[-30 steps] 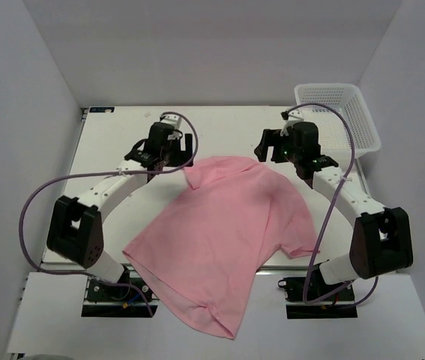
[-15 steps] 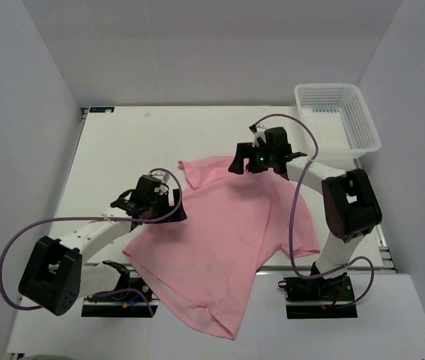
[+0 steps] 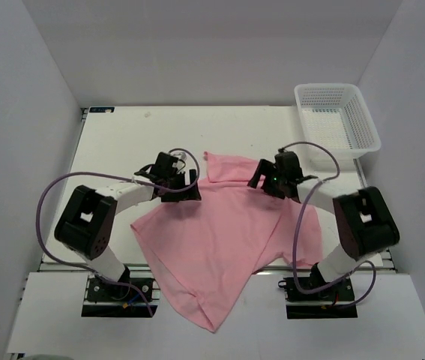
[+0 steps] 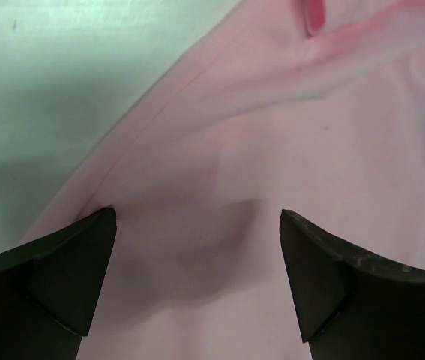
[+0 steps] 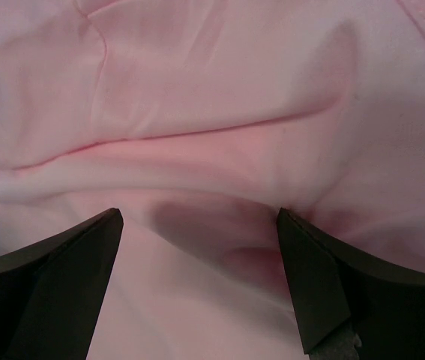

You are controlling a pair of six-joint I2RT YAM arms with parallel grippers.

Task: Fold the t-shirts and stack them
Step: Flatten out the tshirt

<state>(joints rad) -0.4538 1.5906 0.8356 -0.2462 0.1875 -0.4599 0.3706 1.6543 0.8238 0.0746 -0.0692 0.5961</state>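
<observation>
The light-pink t-shirt (image 3: 219,232) lies spread and wrinkled on the white table (image 3: 122,142), its lower end hanging over the near edge. My left gripper (image 3: 188,187) is open and low over the shirt's upper left edge. In the left wrist view my left gripper (image 4: 197,217) has only flat pink t-shirt (image 4: 272,112) between its fingers, the hem running beside the left one. My right gripper (image 3: 261,177) is open over the shirt's upper right part. The right wrist view shows my right gripper (image 5: 199,214) straddling a soft fold of the t-shirt (image 5: 234,75).
A white mesh basket (image 3: 338,112) stands at the far right corner of the table. White walls close in the left, right and back. Purple cables loop beside both arms.
Both arms swung inward and down onto the shirt, the left to its upper left edge, the right to its upper right. The shirt has shifted and its top bunched. Both grippers stayed open.
</observation>
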